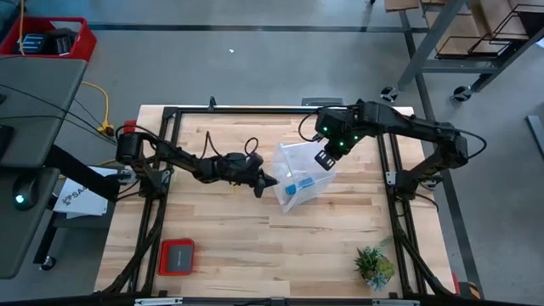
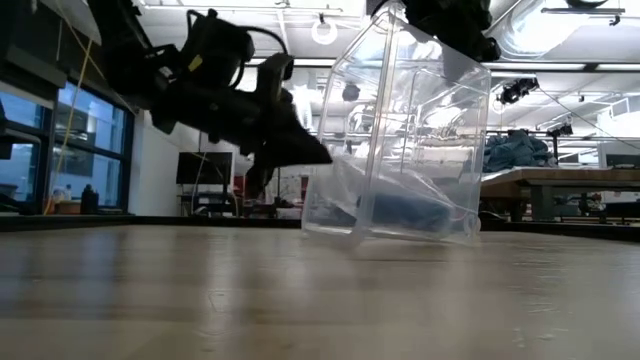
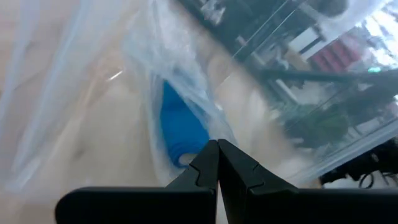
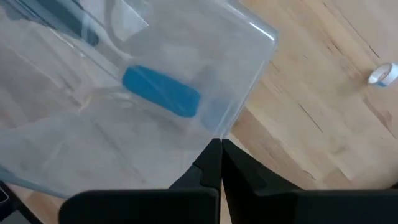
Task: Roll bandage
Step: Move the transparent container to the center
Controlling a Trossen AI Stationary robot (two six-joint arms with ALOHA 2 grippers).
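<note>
A clear plastic tub (image 1: pixel 304 172) is tipped up on the table's middle and rests on its lower edge (image 2: pixel 362 236). The bright blue bandage roll (image 1: pixel 297 184) lies inside it against the low wall. It also shows in the low view (image 2: pixel 408 212), the left wrist view (image 3: pixel 180 127) and the right wrist view (image 4: pixel 161 91). My right gripper (image 1: pixel 325 159) is shut on the tub's raised wall. My left gripper (image 1: pixel 270 181) is shut, its tips at the tub's left side (image 2: pixel 325 157), pointing at the roll through the plastic (image 3: pixel 217 148). My right gripper pinches the tub's thin clear wall at its upper edge (image 4: pixel 225 132) between its two fingers, a little way from a corner (image 4: pixel 272 34). The fingers come from above and the table's far right, slanting down. The tub hangs tilted, its lower edge on the table. My left gripper's shut tips stand against the tub's left wall (image 3: pixel 214 134); I cannot tell whether they touch it.
A red-rimmed grey box (image 1: pixel 177 257) lies at the near left and a small green plant (image 1: pixel 374 265) at the near right. A small white ring (image 4: pixel 382 74) lies on the wood near the tub. Black frame rails run along the table's left, right and far sides.
</note>
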